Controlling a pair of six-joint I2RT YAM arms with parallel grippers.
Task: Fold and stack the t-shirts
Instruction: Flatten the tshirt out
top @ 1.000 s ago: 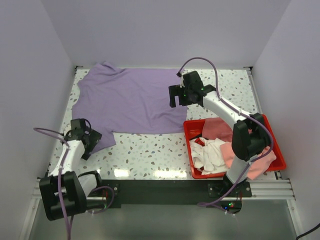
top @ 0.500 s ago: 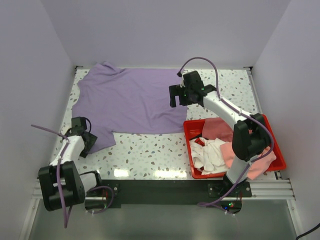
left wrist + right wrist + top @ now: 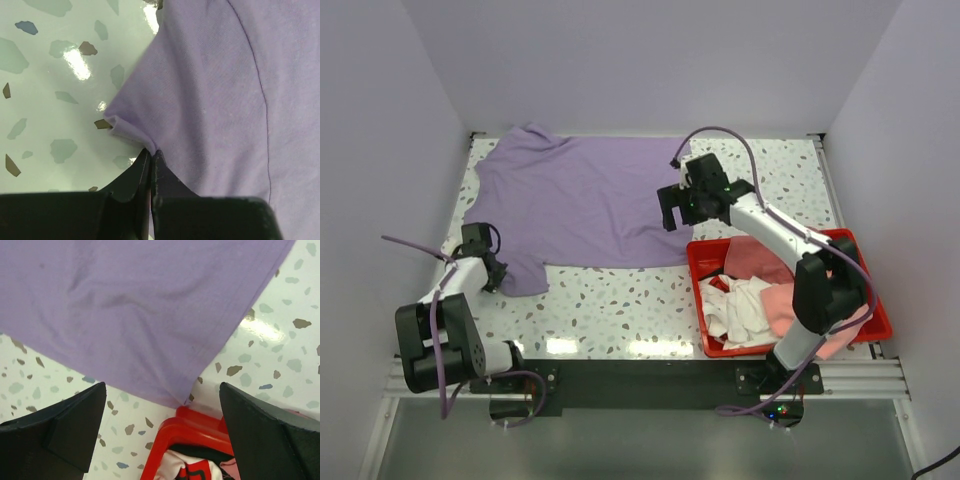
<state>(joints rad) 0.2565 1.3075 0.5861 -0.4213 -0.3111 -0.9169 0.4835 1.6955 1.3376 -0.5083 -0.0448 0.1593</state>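
The lavender t-shirt [image 3: 580, 200] lies spread flat over the far left half of the table. My left gripper [image 3: 492, 268] is at its near-left sleeve, shut on a pinched fold of the sleeve's edge [image 3: 125, 127]; in the left wrist view the left gripper [image 3: 151, 152] has its jaws pressed together with fabric between the tips. My right gripper [image 3: 670, 212] hangs open above the shirt's near-right hem corner [image 3: 180, 397]; in the right wrist view the right gripper [image 3: 162, 386] holds nothing. Crumpled white [image 3: 740, 305] and pink t-shirts [image 3: 755, 258] fill the bin.
The red plastic bin [image 3: 693, 265] stands at the near right, its far-left corner [image 3: 172, 432] right beside the lavender hem. A pink shirt [image 3: 845, 328] hangs over the bin's near-right rim. Walls close in the table on three sides.
My left gripper slid further left and away onto the sleeve edge and closed on it. The right gripper dipped slightly toward the shirt's near-right corner, still open.
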